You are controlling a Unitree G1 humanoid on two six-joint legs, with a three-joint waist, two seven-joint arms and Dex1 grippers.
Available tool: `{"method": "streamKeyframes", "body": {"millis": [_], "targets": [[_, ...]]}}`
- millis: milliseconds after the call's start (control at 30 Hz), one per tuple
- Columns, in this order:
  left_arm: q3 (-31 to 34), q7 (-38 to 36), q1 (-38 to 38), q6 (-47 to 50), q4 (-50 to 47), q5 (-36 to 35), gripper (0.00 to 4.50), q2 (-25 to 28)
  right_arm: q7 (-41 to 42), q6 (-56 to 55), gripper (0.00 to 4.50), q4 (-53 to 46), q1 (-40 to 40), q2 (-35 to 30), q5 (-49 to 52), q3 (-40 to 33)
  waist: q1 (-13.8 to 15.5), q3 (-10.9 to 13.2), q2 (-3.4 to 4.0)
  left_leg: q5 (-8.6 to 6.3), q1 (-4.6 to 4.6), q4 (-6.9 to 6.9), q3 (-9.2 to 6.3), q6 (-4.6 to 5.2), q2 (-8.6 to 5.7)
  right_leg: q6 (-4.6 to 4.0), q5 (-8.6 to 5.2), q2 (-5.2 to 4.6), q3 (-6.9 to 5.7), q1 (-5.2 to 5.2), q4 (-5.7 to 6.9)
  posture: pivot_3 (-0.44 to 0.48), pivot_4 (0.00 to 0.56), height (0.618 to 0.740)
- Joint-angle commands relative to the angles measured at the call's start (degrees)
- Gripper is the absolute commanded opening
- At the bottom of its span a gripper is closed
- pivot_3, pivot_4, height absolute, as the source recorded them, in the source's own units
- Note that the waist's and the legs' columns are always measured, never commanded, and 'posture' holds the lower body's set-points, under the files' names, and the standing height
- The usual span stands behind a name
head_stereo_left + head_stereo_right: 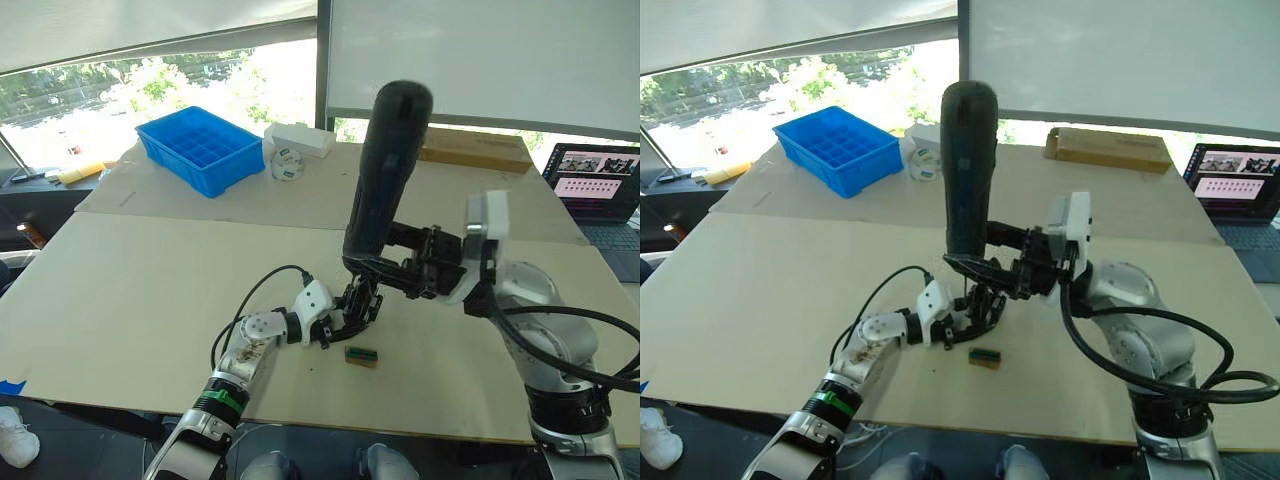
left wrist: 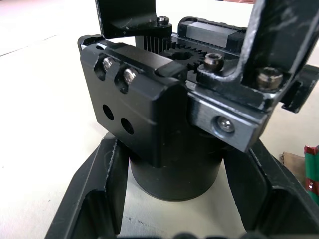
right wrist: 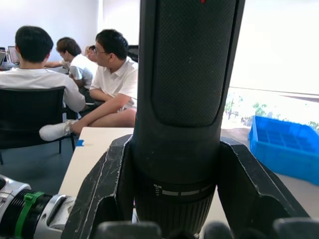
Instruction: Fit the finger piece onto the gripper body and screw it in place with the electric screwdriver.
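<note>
Two claws are over the middle of the bench (image 1: 150, 290), the left low and the right well above it: the left claw (image 1: 352, 312) pinches the gripper body (image 2: 164, 114) by its round base, and the right claw (image 1: 985, 262) is clamped round the lower barrel of the electric screwdriver (image 1: 385, 170), which stands nearly upright with its tip down over that part.

In the left wrist view the gripper body shows screw heads along its top and a toothed wheel behind them. A black piece, probably the finger piece (image 2: 127, 17), rises from its far edge, though I cannot tell whether it is fully seated.

To drive the screw well, I would keep the screwdriver's bit square to the screw head, hold the body steady against the twist, and press down gently so that the bit does not skip out. The bit itself is hidden behind the claws.

A small green-brown block (image 1: 361, 356) lies on the bench just beside the left claw. Well apart, at the far left, a blue compartment tray (image 1: 200, 148) sits with nothing visible in its cells.
</note>
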Motion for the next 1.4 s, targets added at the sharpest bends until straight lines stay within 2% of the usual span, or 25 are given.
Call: {"method": "streamKeyframes", "body": {"millis": [33, 100, 167, 200, 233, 267, 400, 533, 633, 733, 833, 867, 967, 1067, 1233, 1300, 1400], "targets": [[-0.5, 1.5, 0.3, 1.1, 3.4, 1.3, 2.28, -0.3, 0.6, -0.3, 1.91, -5.5, -1.4, -2.0, 4.7, -4.0, 0.1, 0.0, 0.01, -0.01, 0.0, 0.0, -0.01, 0.02, -0.01, 0.01, 0.0, -0.04, -0.01, 0.0, -0.01, 0.0, 0.15, 0.74], [-0.2, 1.2, 0.3, 1.4, 3.4, 0.8, 2.28, -0.5, 0.3, 0.7, 1.91, -6.9, -0.9, -3.3, 6.5, -4.9, 0.1, 0.0, 0.01, -0.02, -0.01, 0.0, -0.02, 0.04, -0.02, 0.03, 0.02, -0.05, -0.02, 0.02, -0.04, 0.0, 0.15, 0.74], [0.0, 1.3, 0.5, 0.8, 3.1, 0.7, 3.35, -0.5, -0.4, 2.2, 1.91, -8.3, -0.5, -5.1, 8.9, -6.3, 0.2, 0.0, 0.01, -0.03, -0.01, 0.0, -0.02, 0.05, -0.02, 0.04, 0.02, -0.06, -0.01, 0.03, -0.05, 0.0, 0.15, 0.74], [0.1, 1.5, 0.7, 0.2, 2.9, 0.7, 3.62, -0.4, -0.7, 3.1, 1.91, -9.0, -0.2, -6.1, 10.4, -7.1, 0.2, 0.0, 0.01, -0.03, -0.01, 0.0, -0.03, 0.05, -0.03, 0.04, 0.03, -0.07, -0.01, 0.03, -0.05, 0.0, 0.15, 0.74], [0.0, 1.7, 1.0, -0.3, 2.5, 1.0, 4.18, -0.2, -1.1, 3.9, 1.91, -9.5, 0.0, -7.0, 11.8, -8.0, 0.2, 0.0, 0.01, -0.03, -0.01, 0.0, -0.03, 0.06, -0.03, 0.04, 0.03, -0.08, -0.01, 0.03, -0.06, 0.0, 0.15, 0.74], [-0.1, 1.4, 1.5, -0.8, 1.8, 1.1, 4.49, 0.2, -1.7, 5.0, 1.91, -10.2, 0.4, -8.4, 13.7, -9.3, 0.2, 0.0, 0.01, -0.04, -0.01, 0.0, -0.03, 0.07, -0.03, 0.04, 0.03, -0.08, -0.01, 0.03, -0.07, 0.0, 0.15, 0.74], [2.1, -0.1, 4.4, -1.6, -2.4, -0.5, 4.49, 4.3, -4.7, 10.1, 1.91, -12.4, 2.9, -15.4, 21.9, -16.3, -0.2, 0.0, -0.01, -0.05, -0.02, -0.07, -0.06, 0.08, -0.02, 0.03, 0.03, -0.09, -0.01, 0.0, -0.11, 0.0, 0.15, 0.74], [6.5, -3.2, 7.9, -1.0, -8.1, -5.2, 4.49, 10.4, -4.1, 15.9, 1.91, -8.4, 7.9, -24.2, 27.9, -25.9, -0.9, 0.2, -0.01, 0.04, 0.01, -0.18, -0.05, -0.09, 0.06, -0.09, -0.02, -0.03, 0.02, -0.07, -0.13, 0.0, 0.15, 0.74], [10.4, -6.9, 10.8, 0.8, -11.8, -10.0, 4.49, 15.5, 0.8, 20.7, 1.91, -1.5, 13.0, -31.1, 27.3, -32.0, -0.8, 0.3, -0.01, 0.04, 0.01, -0.21, -0.06, -0.09, 0.14, -0.17, -0.07, 0.02, -0.01, -0.09, -0.09, 0.0, 0.15, 0.74], [14.3, -12.0, 13.6, 3.2, -14.4, -15.4, 4.49, 20.6, 6.7, 28.7, 1.91, 7.4, 20.8, -40.1, 21.6, -34.1, -0.4, 0.4, 0.1, -0.14, -0.03, -0.18, -0.05, 0.23, 0.13, -0.18, -0.09, 0.01, -0.01, -0.1, -0.1, 0.0, 0.15, 0.74], [17.8, -20.1, 16.1, 2.7, -16.6, -21.6, 4.49, 24.8, 10.4, 31.1, 1.91, 14.6, 25.5, -46.6, 14.7, -30.4, -0.3, 0.5, 0.05, -0.16, -0.08, -0.15, -0.03, 0.27, 0.14, -0.17, -0.1, -0.03, 0.01, -0.15, -0.16, 0.0, 0.15, 0.74], [19.0, -22.0, 16.8, 4.3, -17.5, -23.6, 4.49, 26.2, 11.4, 28.9, 1.91, 15.8, 27.4, -49.3, 9.6, -27.1, -0.1, 0.5, 0.16, -0.16, -0.12, -0.14, -0.03, 0.26, 0.14, -0.16, -0.11, -0.03, 0.0, -0.18, -0.19, 0.0, 0.15, 0.74], [21.6, -24.9, 19.0, 5.9, -18.7, -24.9, 4.49, 30.9, 10.6, 29.9, 1.91, 21.6, 24.6, -52.7, 1.5, -14.3, -0.2, 0.6, 0.41, -0.03, -0.34, -0.1, 0.01, 0.04, 0.13, 0.08, -0.16, -0.06, 0.06, -0.35, -0.29, 0.0, 0.15, 0.74], [22.6, -27.9, 21.3, 5.0, -20.5, -25.8, 4.49, 33.1, 11.3, 29.3, 1.91, 26.2, 18.9, -51.3, -4.5, -4.6, -0.5, 0.7, 0.56, 0.06, -0.84, -0.1, 0.11, -0.12, 0.12, 0.15, -0.13, -0.02, 0.12, -0.94, -0.21, 0.0, 0.15, 0.74], [24.4, -27.0, 22.5, 5.0, -21.1, -25.7, 4.49, 33.8, 11.9, 31.6, 1.91, 33.4, 8.3, -47.4, -14.0, 8.4, -0.7, 1.1, 0.95, 0.14, -0.86, -0.04, 0.3, -0.23, 0.02, 0.06, -0.07, 0.27, 0.09, -1.09, 0.05, 0.0, 0.15, 0.74], [25.2, -26.0, 21.9, 4.5, -20.6, -25.5, 4.49, 33.4, 13.1, 31.7, 1.91, 33.9, 6.8, -47.1, -16.5, 11.5, -0.7, 1.1, 1.01, 0.17, -0.84, -0.05, 0.31, -0.28, 0.02, 0.08, -0.1, 0.32, 0.09, -1.09, 0.07, 0.0, 0.15, 0.74], [25.7, -24.7, 20.3, 2.4, -18.4, -24.1, 4.49, 32.8, 14.6, 32.0, 1.91, 34.3, 7.5, -46.2, -17.1, 12.1, -0.3, 1.1, 1.01, 0.18, -0.84, -0.04, 0.29, -0.3, 0.03, 0.1, -0.12, 0.3, 0.12, -1.07, 0.1, 0.0, 0.15, 0.74]]}}
